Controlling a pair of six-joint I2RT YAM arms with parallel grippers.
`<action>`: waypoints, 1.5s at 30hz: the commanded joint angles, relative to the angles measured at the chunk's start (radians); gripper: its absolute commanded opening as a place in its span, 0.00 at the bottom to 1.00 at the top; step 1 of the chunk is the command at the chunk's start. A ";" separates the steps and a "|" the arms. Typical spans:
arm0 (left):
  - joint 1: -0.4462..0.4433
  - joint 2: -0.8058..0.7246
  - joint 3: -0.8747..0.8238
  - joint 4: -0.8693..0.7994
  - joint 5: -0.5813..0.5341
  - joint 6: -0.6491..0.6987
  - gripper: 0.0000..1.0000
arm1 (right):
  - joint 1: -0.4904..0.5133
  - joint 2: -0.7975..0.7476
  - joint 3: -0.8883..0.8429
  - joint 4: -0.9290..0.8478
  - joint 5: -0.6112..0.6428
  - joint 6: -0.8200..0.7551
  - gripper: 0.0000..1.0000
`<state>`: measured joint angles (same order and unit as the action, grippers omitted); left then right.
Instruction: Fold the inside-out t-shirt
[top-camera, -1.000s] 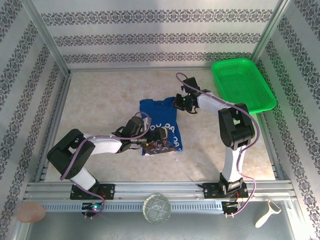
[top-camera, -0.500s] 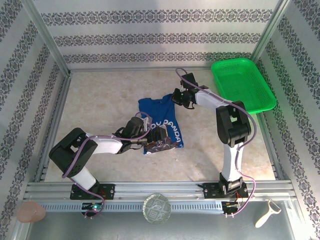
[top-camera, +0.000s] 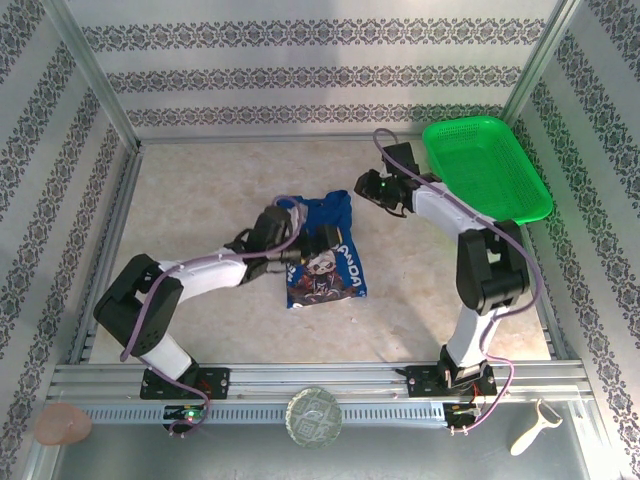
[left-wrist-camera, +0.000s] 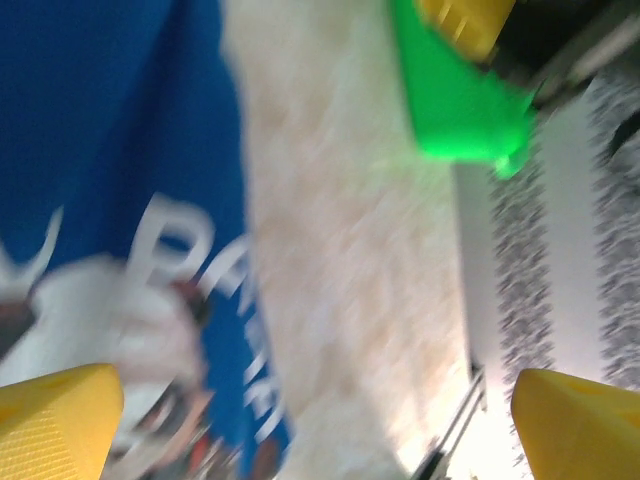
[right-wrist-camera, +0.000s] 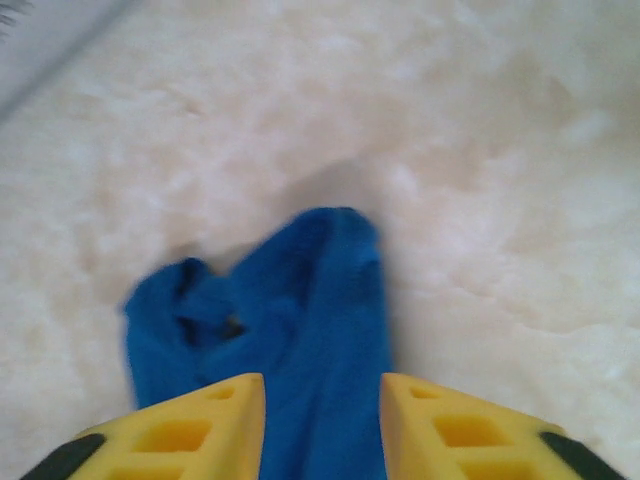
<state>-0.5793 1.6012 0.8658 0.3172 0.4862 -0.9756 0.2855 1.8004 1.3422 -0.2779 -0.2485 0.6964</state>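
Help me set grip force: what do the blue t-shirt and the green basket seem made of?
The t-shirt looks like soft matte cloth, probably a knit: it bunches and creases on the table. The basket looks like rigid moulded plastic, slightly glossy: fine open mesh with a smooth solid rim.

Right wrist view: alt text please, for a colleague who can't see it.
A bunched end of the blue t-shirt lies on the pale marbled table, seen between the parted yellow jaws of the right gripper.
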 joint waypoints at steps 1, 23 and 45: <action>0.095 0.046 0.099 -0.023 0.060 -0.005 1.00 | 0.039 -0.017 -0.052 0.055 -0.072 0.007 0.31; 0.353 0.416 0.329 -0.002 0.165 0.130 1.00 | 0.122 0.000 -0.363 0.309 -0.037 0.246 0.24; 0.344 0.624 1.018 -1.081 -0.102 0.623 1.00 | -0.010 0.299 0.230 -0.111 -0.086 -0.157 0.80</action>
<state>-0.2340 2.1914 1.8347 -0.6239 0.3904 -0.4213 0.2588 2.0892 1.5234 -0.3336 -0.3382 0.5755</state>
